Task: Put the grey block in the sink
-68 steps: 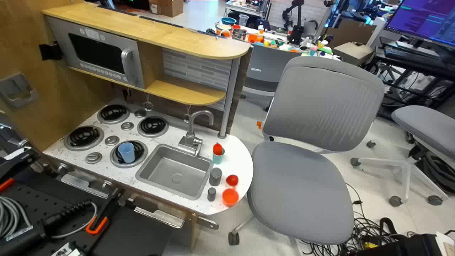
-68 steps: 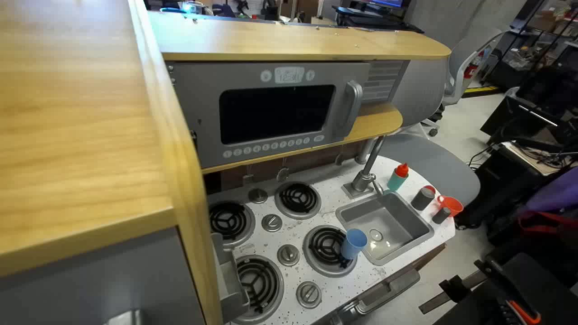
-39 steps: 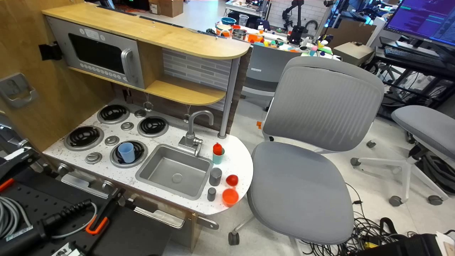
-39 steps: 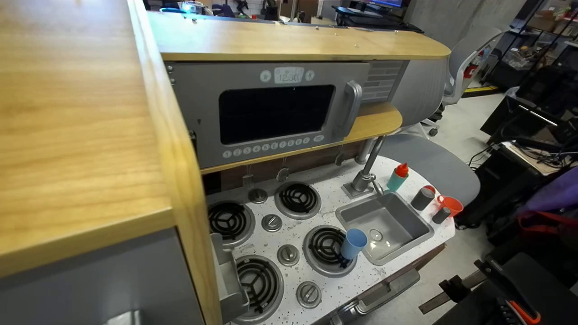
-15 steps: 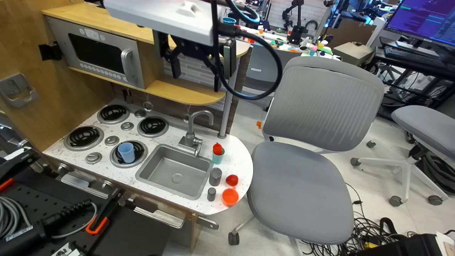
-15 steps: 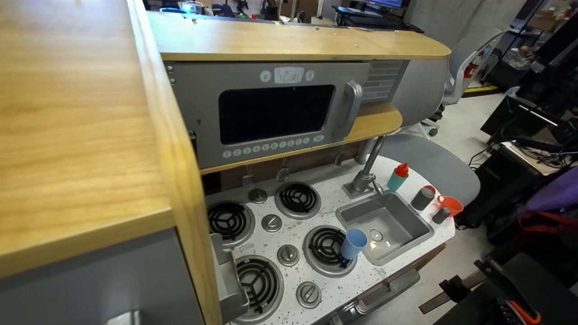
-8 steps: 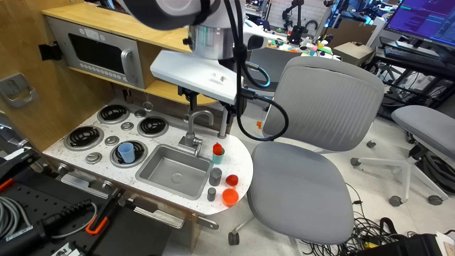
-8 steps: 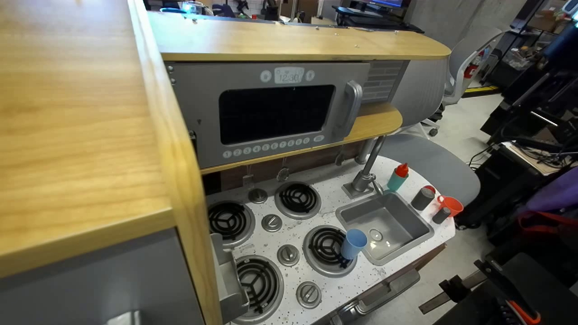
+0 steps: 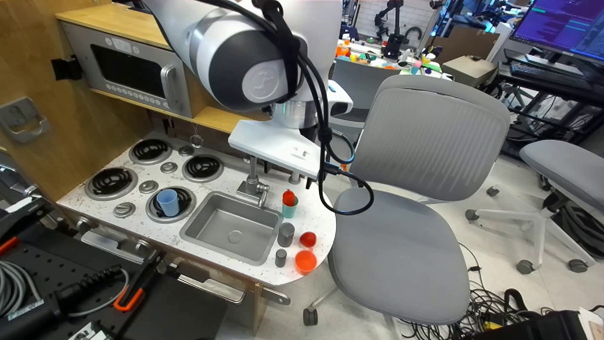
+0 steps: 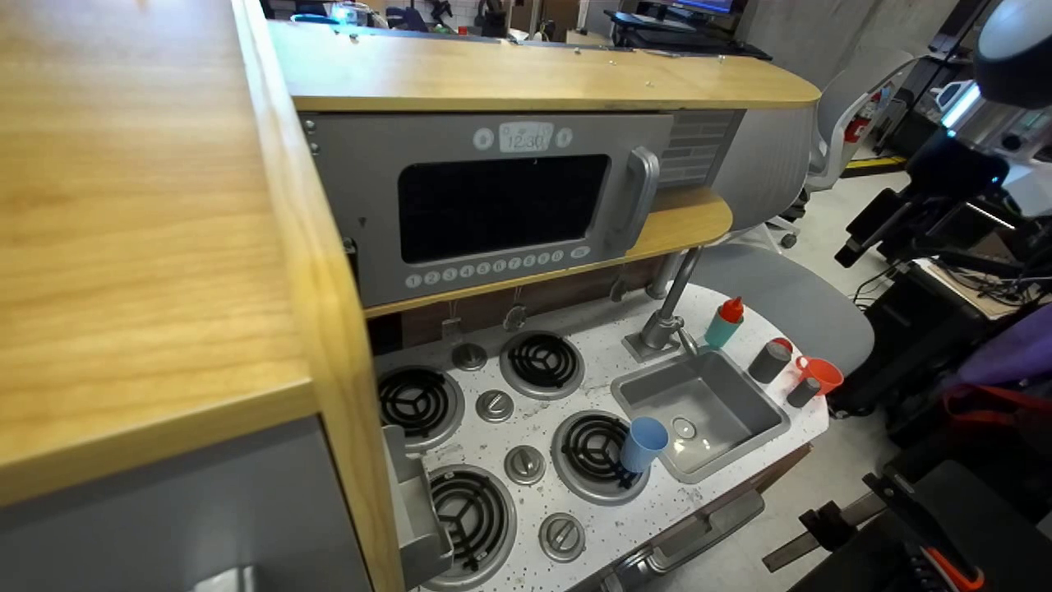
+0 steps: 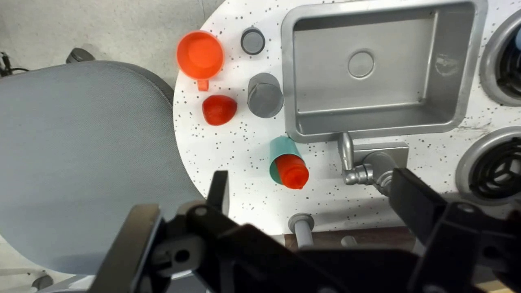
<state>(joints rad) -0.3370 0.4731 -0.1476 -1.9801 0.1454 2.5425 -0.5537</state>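
Sink (image 11: 390,61): we see down to the round drain (image 11: 361,64) in its floor. Teal cup (image 11: 278,147) near the sink's corner, a red-orange piece (image 11: 294,173) seated in it and sticking out past the rim. Handled orange cup (image 11: 200,53) by the curved edge of the countertop (image 11: 240,162), its inside turned up toward us. Blue cup (image 9: 168,203) on a burner (image 9: 186,202).

Larger grey block (image 11: 265,97) and smaller grey block (image 11: 252,42) both stand on the countertop, outside the sink; we cannot tell which one the task means. Larger one: dark, smooth, blunt cylinder, just beside the sink's rim. Smaller one: slimmer, its round top ringed by a darker edge.

Gripper (image 11: 313,189) released: fingers spread wide, well apart from both blocks.

In an exterior view the arm (image 9: 245,71) covers the upper part of the faucet (image 9: 252,182); our wrist view shows its lever (image 11: 346,150). Blue cup appears whole in both exterior views, only a sliver at the wrist view's edge.
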